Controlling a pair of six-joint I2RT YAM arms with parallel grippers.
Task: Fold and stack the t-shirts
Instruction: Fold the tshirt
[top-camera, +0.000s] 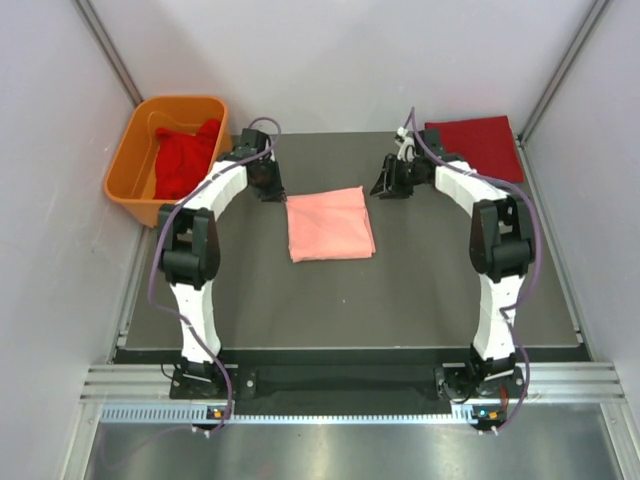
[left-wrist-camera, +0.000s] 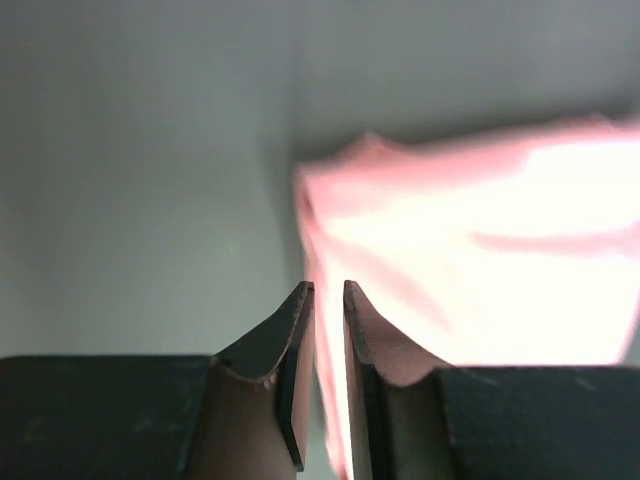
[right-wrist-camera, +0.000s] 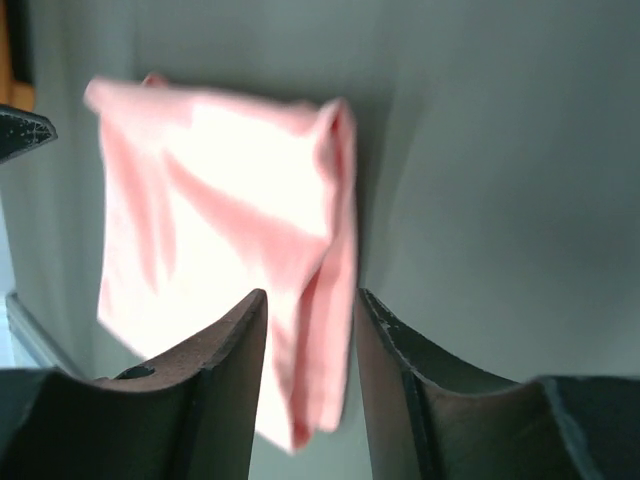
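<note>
Your left pincer (left-wrist-camera: 327, 288) is open a sliver, your right pincer (right-wrist-camera: 310, 298) wider; neither holds anything. The folded pink t-shirt (top-camera: 330, 223) lies flat on the tabletop (top-camera: 430, 290) between them, just past their tips.

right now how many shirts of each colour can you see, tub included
pink shirt: 1, folded, mid table
red folded shirt: 1, far right corner
red heap in the orange tub: 1, shirts inside can't be counted
total: 3 cloth items seen
</note>
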